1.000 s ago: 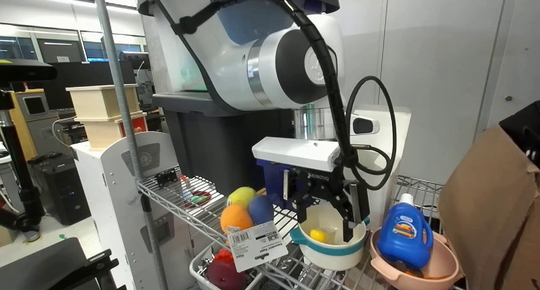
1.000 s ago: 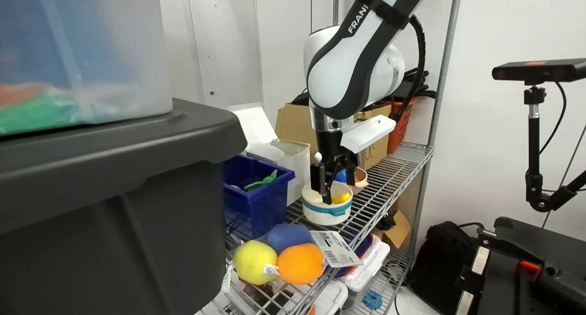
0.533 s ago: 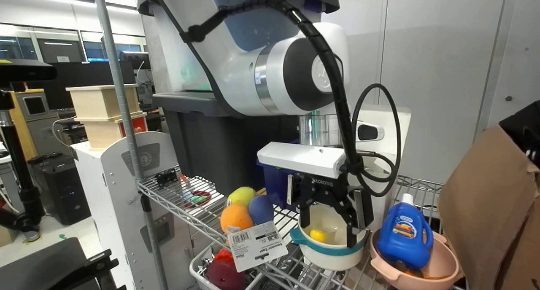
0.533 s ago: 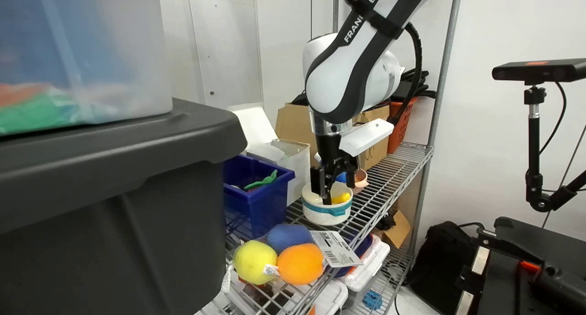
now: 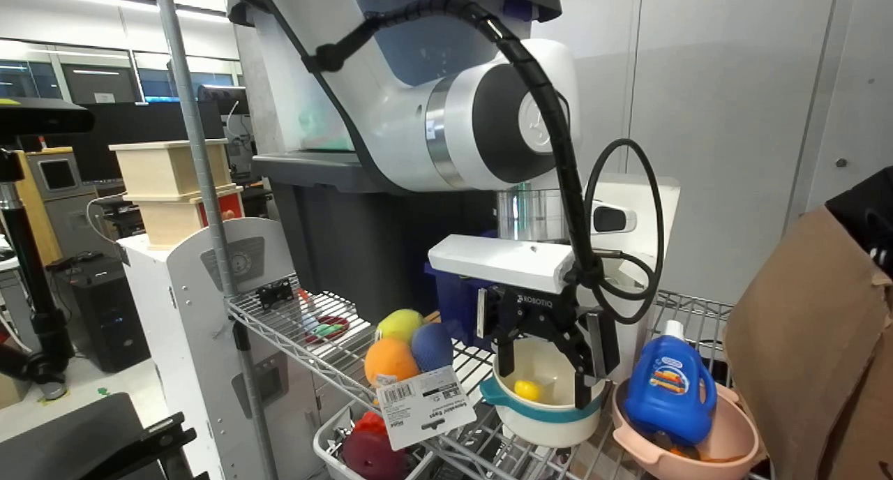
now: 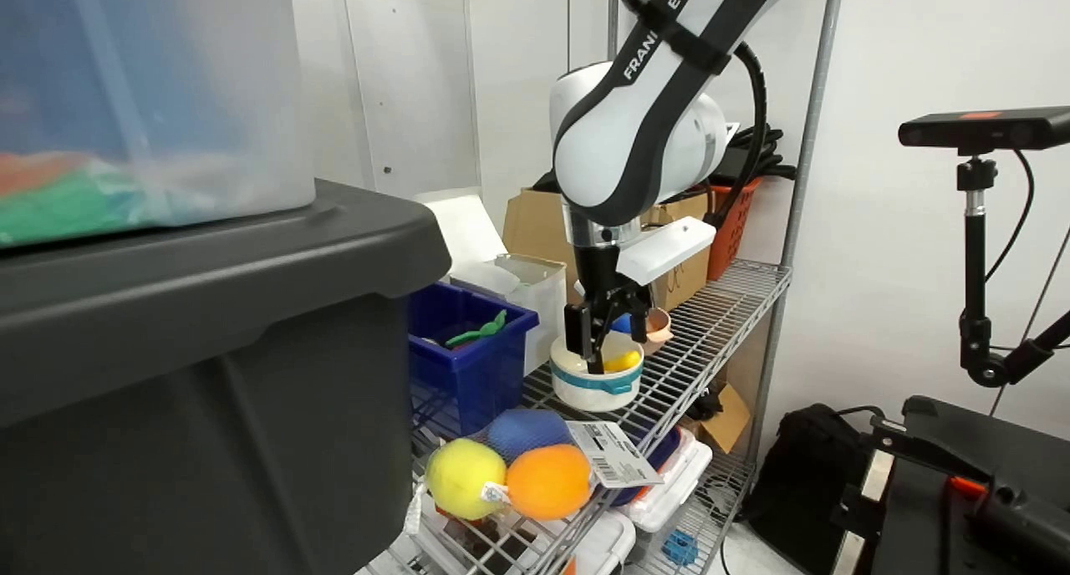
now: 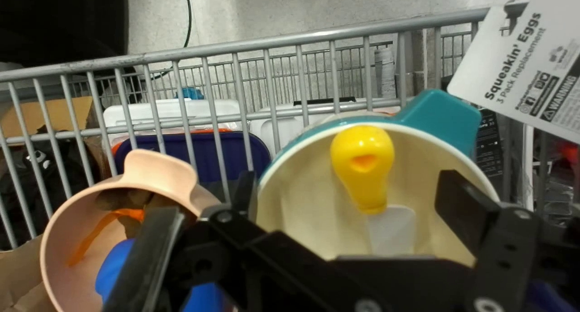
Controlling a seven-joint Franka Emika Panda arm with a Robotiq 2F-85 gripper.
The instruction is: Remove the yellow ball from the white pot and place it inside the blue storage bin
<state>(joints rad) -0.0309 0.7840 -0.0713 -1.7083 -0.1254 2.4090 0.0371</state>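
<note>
One round white pot (image 7: 303, 203) holds a glossy yellow bulb (image 7: 366, 176).

Reaches in from the top of both exterior views with one white-and-black arm (image 5: 391, 131). Slants the forearm (image 6: 635, 124) down from the upper right in an exterior view. Angles down at the wrist joint (image 5: 509, 128), into a near-vertical silver collar (image 5: 531, 216). Hangs the black gripper (image 5: 543, 388) under that, pointing down, with fingertips (image 5: 582, 391) lowest. Spreads both fingers (image 7: 466, 207) wide apart, one each side in the wrist view, with a broad gap between. Fills much of that view's lower part with dark linkage (image 7: 290, 260). Runs a black ribbed cable (image 5: 560, 135) along the arm, looped beside the collar. Carries a white housing (image 5: 501, 262) just above the gripper.
</note>
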